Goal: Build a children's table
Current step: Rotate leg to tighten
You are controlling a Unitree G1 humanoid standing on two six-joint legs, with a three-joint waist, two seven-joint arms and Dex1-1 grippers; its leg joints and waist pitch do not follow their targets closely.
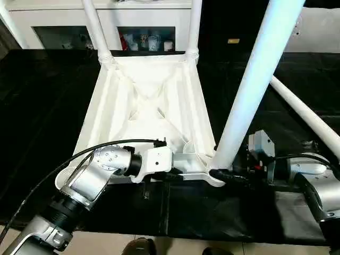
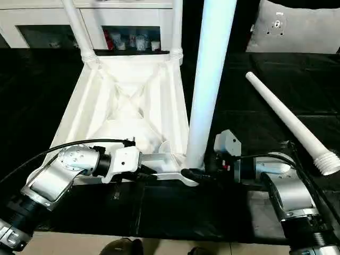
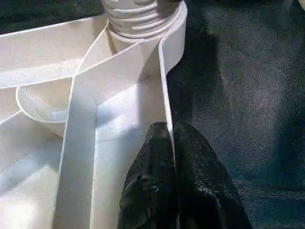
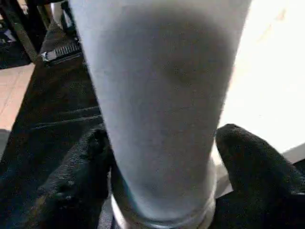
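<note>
The children's table lies upside down on the black worktable, its white ribbed top (image 1: 154, 106) facing up. Two legs (image 1: 95, 26) (image 1: 194, 26) stand in the far corner sockets. A third leg (image 1: 255, 79) rises from the near right socket. My right gripper (image 1: 218, 174) straddles this leg's base, one finger (image 4: 90, 157) pressed against each side. My left gripper (image 3: 172, 131) is shut on the thin near rim of the top, close to that same corner. Another loose leg (image 2: 287, 122) lies on the black cover to the right.
A white cabinet (image 1: 48, 21) with glass doors stands behind the worktable. A grey cushion (image 2: 297, 26) sits at the back right. A person's shoes (image 1: 139, 247) show on the floor just past the worktable's front edge. Black cover (image 1: 42, 106) lies bare left of the top.
</note>
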